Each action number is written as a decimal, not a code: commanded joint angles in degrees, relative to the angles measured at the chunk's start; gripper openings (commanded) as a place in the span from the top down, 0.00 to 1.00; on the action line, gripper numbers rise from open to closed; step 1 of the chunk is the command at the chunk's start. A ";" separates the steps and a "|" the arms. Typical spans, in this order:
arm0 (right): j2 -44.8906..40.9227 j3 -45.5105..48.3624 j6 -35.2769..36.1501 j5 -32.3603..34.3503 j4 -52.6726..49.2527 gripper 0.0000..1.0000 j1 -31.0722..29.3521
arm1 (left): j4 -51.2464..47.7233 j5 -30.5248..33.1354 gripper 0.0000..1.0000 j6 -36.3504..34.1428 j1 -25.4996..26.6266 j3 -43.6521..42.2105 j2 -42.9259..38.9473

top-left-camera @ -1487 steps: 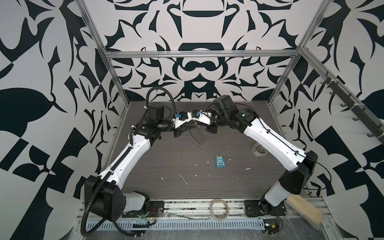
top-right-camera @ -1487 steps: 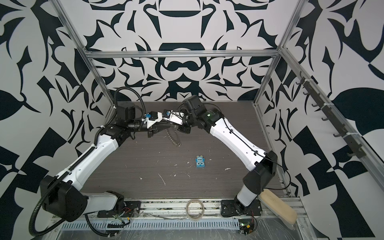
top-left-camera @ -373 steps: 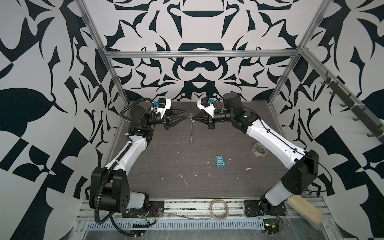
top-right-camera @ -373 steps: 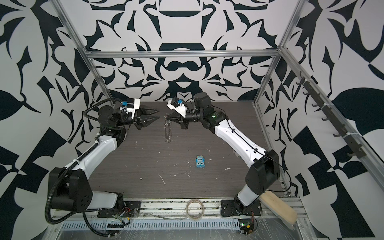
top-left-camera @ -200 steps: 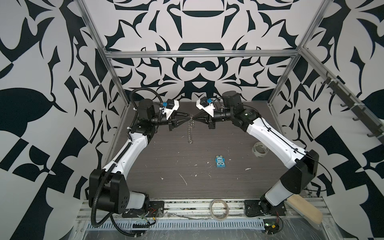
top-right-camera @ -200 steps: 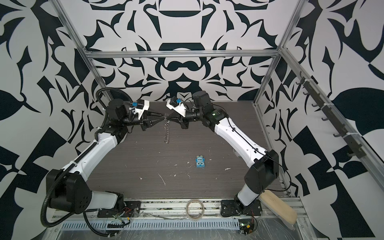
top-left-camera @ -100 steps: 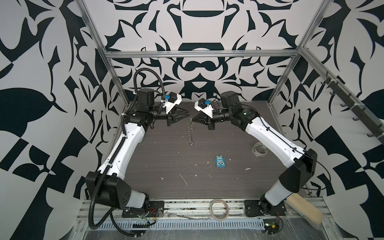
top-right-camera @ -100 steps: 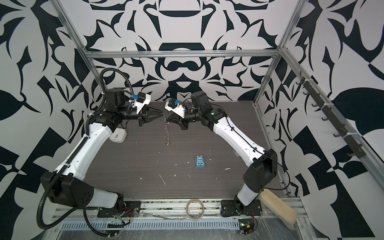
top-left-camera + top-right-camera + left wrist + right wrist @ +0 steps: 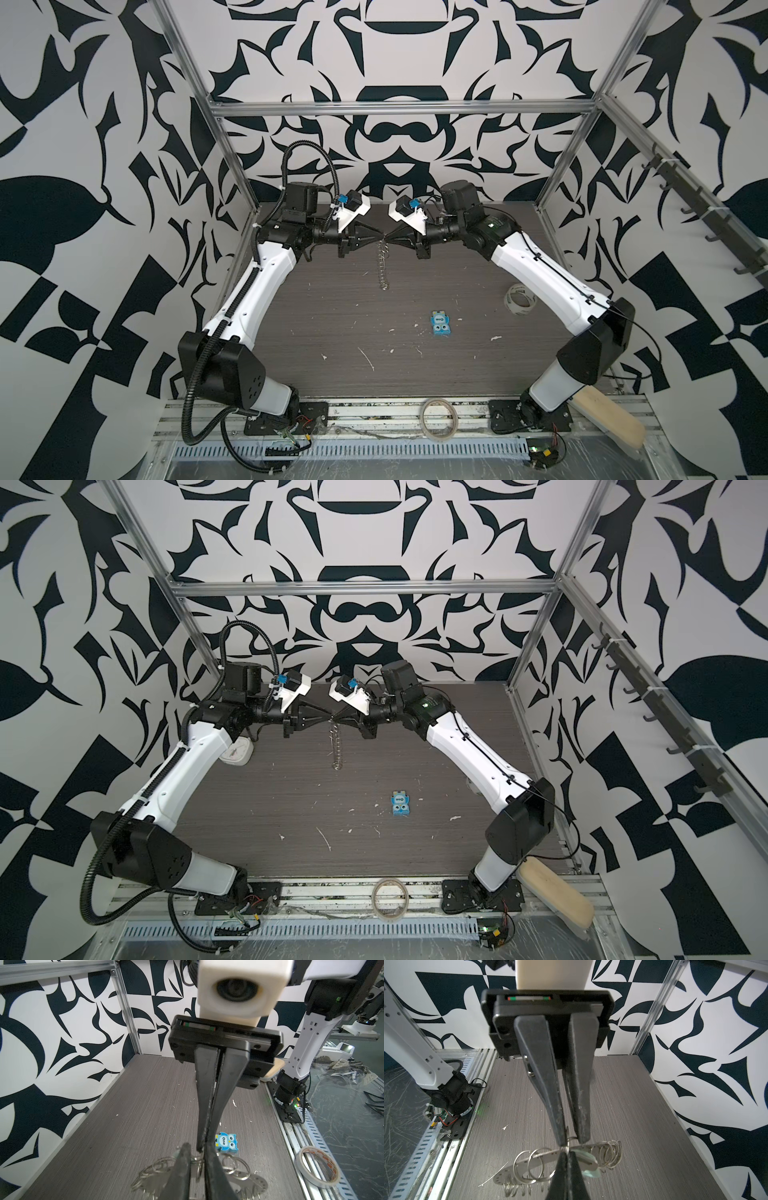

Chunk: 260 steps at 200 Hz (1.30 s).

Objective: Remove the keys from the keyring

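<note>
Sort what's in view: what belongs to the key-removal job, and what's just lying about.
Job: keyring, hanging from the right gripper; key, the pale green tag on it.

Lying about: blue owl packet; clear tape roll; beige tape ring; white flecks; white gadget by the left arm.

We see walls point(image 9: 83, 124) in black-and-white leaf shapes, a grey wood-grain surface point(image 9: 332, 316) flecked white, white arms point(image 9: 266, 270) with black joints, black fingers point(image 9: 542, 1076), a dull silver keyring point(image 9: 548, 1155), a pale green key point(image 9: 591, 1173), and a blue owl tag point(image 9: 226, 1141).

Left tool point(image 9: 379, 237) and right tool point(image 9: 389, 237) meet above dangling keyring point(image 9: 383, 266).
</note>
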State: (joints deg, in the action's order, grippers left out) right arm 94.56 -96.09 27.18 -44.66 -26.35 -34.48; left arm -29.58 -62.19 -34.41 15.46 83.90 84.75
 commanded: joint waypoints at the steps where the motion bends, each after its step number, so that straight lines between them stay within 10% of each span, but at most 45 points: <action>1: -0.22 -3.66 0.56 -1.63 2.71 1.00 -0.69 | -3.30 -1.26 0.86 -1.02 1.00 1.38 0.57; 216: -1.22 -2.79 1.20 -1.79 3.15 1.00 -0.64 | -10.00 3.43 0.68 -5.04 -0.23 3.83 -0.96; 260: -1.40 -3.02 1.21 -1.97 3.24 1.00 -0.68 | -11.64 2.83 0.79 -5.42 -0.26 4.36 0.22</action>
State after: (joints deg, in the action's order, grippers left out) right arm 95.72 -96.60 27.81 -44.75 -26.24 -34.85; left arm -38.85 -57.74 -39.16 15.44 87.94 85.12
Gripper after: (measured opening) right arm 0.044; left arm 0.208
